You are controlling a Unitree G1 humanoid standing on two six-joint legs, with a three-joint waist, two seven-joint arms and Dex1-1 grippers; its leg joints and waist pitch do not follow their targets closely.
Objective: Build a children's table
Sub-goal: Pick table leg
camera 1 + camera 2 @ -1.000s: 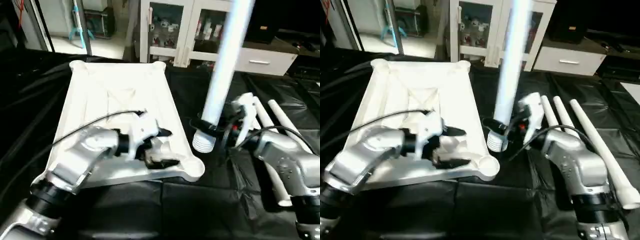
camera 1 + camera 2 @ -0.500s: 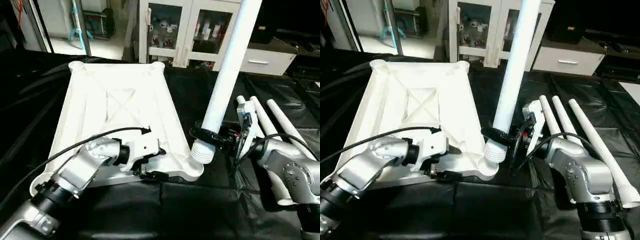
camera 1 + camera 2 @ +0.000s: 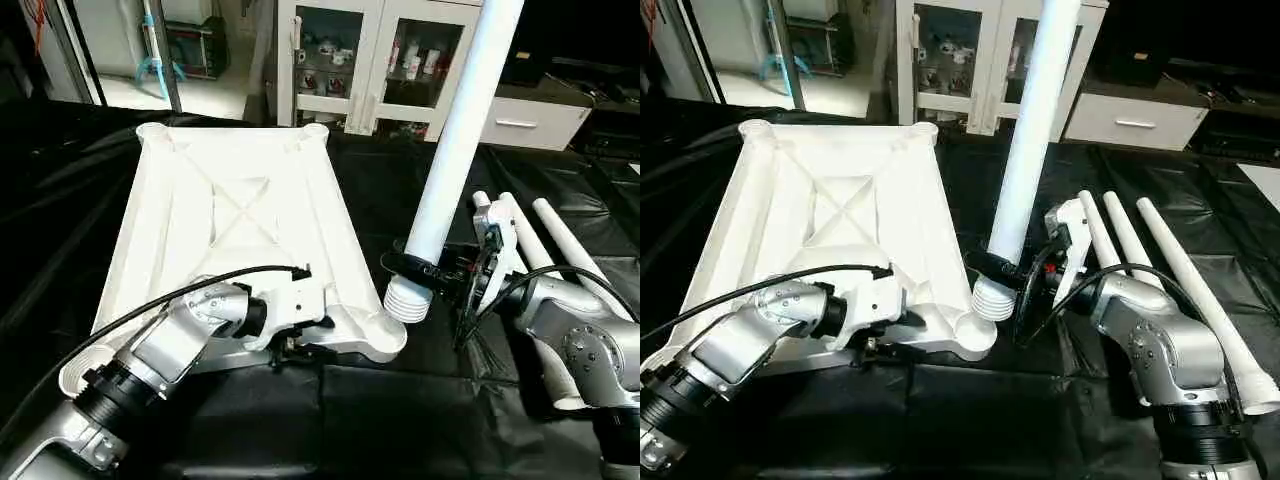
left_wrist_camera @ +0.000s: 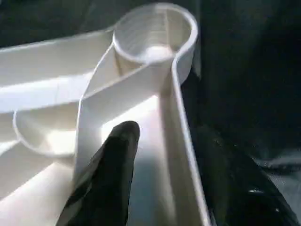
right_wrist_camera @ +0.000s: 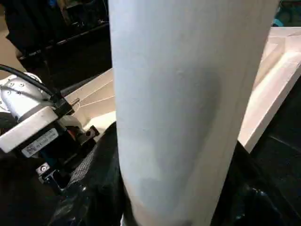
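One tabletop (image 3: pixel 235 215) lying ribs-up on the black worktop (image 3: pixel 400 420); left gripper (image 3: pixel 300 345) gripping its near rim. Four legs: one (image 3: pixel 455 150) standing near-upright by the near-right corner socket (image 3: pixel 385 335), right gripper (image 3: pixel 425 270) clamping it; three (image 3: pixel 1170 270) lying right

The left gripper (image 3: pixel 300 340) is clamped over the tabletop's (image 3: pixel 230 200) near rim; the right gripper (image 3: pixel 425 270) is closed around an upright leg (image 3: pixel 455 150) beside it.

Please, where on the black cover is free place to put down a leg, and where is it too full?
Free: the black cover in front of the tabletop, and between the tabletop and the three lying legs. Crowded: the near right socket, where the held leg hangs.
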